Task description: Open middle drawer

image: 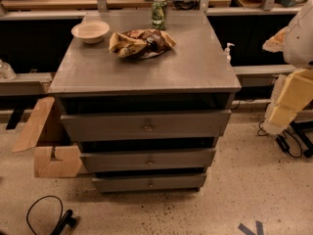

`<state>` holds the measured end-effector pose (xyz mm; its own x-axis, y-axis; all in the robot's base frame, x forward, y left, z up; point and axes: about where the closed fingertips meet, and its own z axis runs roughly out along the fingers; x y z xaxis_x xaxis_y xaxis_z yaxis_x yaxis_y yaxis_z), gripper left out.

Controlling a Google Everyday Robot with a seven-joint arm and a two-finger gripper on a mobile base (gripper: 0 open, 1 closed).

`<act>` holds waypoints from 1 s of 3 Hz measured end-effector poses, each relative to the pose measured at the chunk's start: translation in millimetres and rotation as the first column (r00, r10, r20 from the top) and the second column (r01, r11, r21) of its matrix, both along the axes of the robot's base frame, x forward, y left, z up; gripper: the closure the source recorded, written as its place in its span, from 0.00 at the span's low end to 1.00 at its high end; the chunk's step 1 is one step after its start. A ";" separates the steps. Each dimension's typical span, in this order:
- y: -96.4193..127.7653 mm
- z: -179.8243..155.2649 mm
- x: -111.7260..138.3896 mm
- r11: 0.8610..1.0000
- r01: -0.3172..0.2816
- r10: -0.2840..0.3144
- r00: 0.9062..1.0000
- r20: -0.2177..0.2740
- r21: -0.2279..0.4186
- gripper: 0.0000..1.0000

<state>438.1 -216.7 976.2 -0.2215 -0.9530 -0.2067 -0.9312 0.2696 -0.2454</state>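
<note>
A grey cabinet (pixel 146 67) stands in the middle of the camera view with three stacked drawers. The middle drawer (pixel 112 160) has a flat grey front with a small round brass knob (pixel 150 161) at its centre. It sits between the taller top drawer (pixel 98 126) and the narrowest bottom drawer (pixel 122 183), and a dark gap shows above its front. My gripper (pixel 279 116), pale yellow and white, hangs at the right edge of the view, well to the right of the cabinet and above the floor. It touches nothing.
On the cabinet top stand a white bowl (pixel 90 31), a crumpled chip bag (pixel 141 43) and a green can (pixel 159 12). A cardboard box (pixel 49 146) leans at the cabinet's left. Cables (pixel 46 214) lie on the speckled floor. Benches run behind.
</note>
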 end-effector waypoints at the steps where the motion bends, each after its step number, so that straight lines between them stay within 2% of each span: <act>1: 0.0 0.0 0.0 1.000 0.000 0.000 1.000 0.000 0.000 0.00; 2: 1.7 -11.0 0.1 0.999 0.000 -0.001 1.000 0.021 0.052 0.00; 3: 13.0 -49.3 -2.6 0.990 0.011 -0.016 0.999 0.029 0.138 0.00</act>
